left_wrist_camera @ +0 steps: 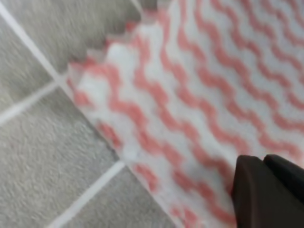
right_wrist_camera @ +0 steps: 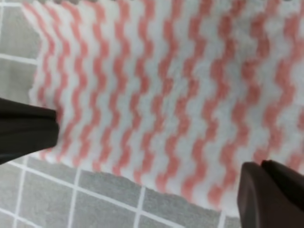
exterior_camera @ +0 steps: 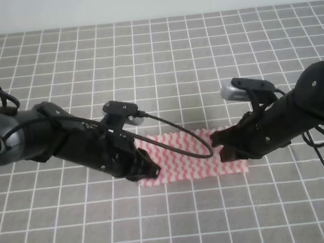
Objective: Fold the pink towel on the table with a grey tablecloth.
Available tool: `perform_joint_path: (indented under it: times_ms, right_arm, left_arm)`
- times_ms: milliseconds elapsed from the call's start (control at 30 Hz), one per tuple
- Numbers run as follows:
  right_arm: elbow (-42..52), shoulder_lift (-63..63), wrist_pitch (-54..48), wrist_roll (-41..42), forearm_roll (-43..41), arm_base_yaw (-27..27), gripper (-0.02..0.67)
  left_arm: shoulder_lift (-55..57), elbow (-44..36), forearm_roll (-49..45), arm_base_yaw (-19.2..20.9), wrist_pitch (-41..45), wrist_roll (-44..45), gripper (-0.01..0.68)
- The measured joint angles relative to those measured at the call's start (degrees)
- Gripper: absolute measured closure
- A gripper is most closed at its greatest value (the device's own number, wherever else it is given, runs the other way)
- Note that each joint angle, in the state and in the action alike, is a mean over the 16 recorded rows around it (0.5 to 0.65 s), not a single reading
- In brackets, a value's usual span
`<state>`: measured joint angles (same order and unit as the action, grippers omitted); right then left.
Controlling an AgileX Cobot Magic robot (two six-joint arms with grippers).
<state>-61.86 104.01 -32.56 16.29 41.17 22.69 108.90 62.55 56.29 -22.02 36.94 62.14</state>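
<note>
Two grippers are low over the pink towel (exterior_camera: pixel 183 157), one at each end.
The left gripper (exterior_camera: pixel 147 170) jaw state I cannot tell; the right gripper (exterior_camera: pixel 222 150) has fingers apart over the towel, which lies flat mid-table on the grey tablecloth (exterior_camera: pixel 155 58).

Both arms hide the pink towel's (exterior_camera: pixel 187 164) ends; left wrist view blurred.

Pink towel (exterior_camera: pixel 184 165): thin cloth, soft fuzzy nap, matt, pink-and-white wavy stripes, jagged pinked edge. Grey tablecloth (exterior_camera: pixel 161 58): woven cloth, matt, fine-grained, thin white grid lines. Left gripper (exterior_camera: pixel 148 170) and right gripper (exterior_camera: pixel 222 150): black plastic-looking, matt. Fingers (right_wrist_camera: pixel 270 192): dark, smooth, faint sheen.
</note>
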Motion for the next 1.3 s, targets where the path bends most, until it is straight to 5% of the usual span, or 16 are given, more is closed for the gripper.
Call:
perform_joint_path:
  times_ms: [1000,1300]
  right_arm:
    - [-1.13,-0.92,0.93,-2.96,-1.50,-2.33,0.664]
    - [-1.14,-0.73,2.42,-2.98,-1.41,-2.45,0.605]
  left_arm:
    - [1.66,5.60,-4.72,1.62,1.86,-9.07,0.667]
    - [4.34,5.95,-4.60,1.61,2.00,-9.34,0.667]
